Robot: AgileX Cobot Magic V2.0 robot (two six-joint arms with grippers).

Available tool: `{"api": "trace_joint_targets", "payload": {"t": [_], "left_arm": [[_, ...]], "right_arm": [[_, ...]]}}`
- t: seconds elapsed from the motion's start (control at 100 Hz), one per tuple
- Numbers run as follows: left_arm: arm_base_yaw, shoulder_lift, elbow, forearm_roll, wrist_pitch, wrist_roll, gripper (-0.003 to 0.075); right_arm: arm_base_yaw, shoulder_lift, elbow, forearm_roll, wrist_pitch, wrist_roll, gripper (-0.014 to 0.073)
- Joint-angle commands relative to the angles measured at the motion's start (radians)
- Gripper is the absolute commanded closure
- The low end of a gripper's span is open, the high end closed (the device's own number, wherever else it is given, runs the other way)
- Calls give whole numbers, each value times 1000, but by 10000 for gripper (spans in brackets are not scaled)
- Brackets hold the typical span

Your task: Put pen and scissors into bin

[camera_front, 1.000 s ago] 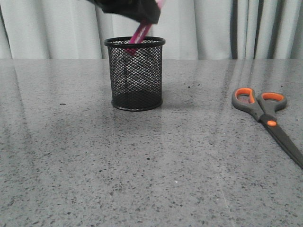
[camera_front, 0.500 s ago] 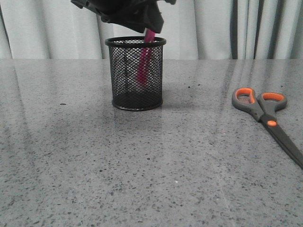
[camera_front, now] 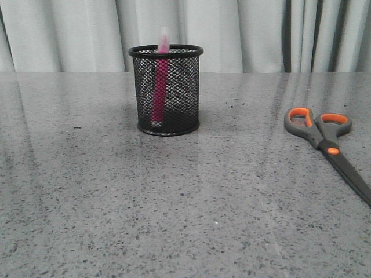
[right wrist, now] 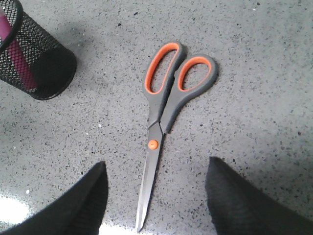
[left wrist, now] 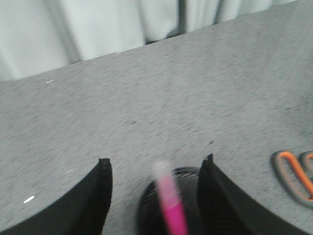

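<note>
Left tool (left wrist: 154, 196) spread wide and empty above the bin (camera_front: 166, 90); right tool (right wrist: 154, 196) equally wide above the scissors (right wrist: 164, 115).

Standing nearly upright inside the black mesh bin, the pen (camera_front: 159, 81) shows its pale cap just above the rim. Well apart to the robot's right, the scissors lie flat and closed on the grey speckled worktop (camera_front: 174, 202), orange-lined loops toward the curtain, touched by neither tool.
</note>
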Motion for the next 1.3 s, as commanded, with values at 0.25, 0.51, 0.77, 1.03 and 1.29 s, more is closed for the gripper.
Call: {"api": "trace_joint_targets", "payload": {"t": [0.25, 0.51, 0.77, 1.03, 1.29], "left_arm": [[134, -174, -19, -2, 143, -10, 354], [141, -229, -6, 14, 124, -10, 354], [141, -233, -6, 14, 122, -10, 354], [141, -233, -6, 14, 118, -10, 354], [141, -233, -6, 14, 98, -10, 354]], "right_arm": [[0, 132, -99, 22, 39, -39, 206], [97, 331, -219, -101, 70, 64, 231], [325, 513, -338, -462, 83, 404, 231], [393, 650, -393, -578, 101, 531, 231], [393, 697, -393, -581, 67, 546, 231]]}}
